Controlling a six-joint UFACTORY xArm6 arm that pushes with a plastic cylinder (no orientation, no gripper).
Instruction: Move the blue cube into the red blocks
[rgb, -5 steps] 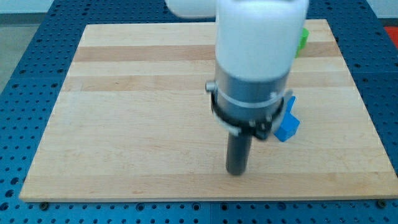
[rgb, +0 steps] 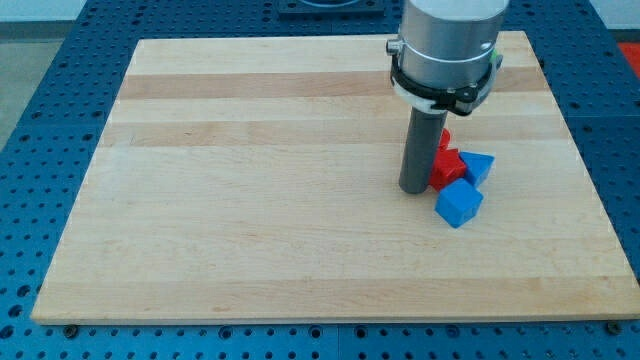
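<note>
The blue cube (rgb: 459, 203) lies on the wooden board at the view's right, just below the red blocks. A red block (rgb: 446, 166) sits beside my rod, and a second red piece (rgb: 445, 139) shows above it, partly hidden by the rod. A second blue block (rgb: 479, 165), wedge-like, touches the red block on its right. My tip (rgb: 413, 189) rests on the board just left of the red block and up-left of the blue cube, a small gap from the cube.
The arm's grey and white body (rgb: 446, 40) hangs over the board's top right and hides what lies behind it. The wooden board (rgb: 250, 180) sits on a blue perforated table (rgb: 40, 120).
The arm has moved toward the view's top and right; my tip went from below-left of the blue cube to beside the red blocks, which now show. The blue cube has not moved.
</note>
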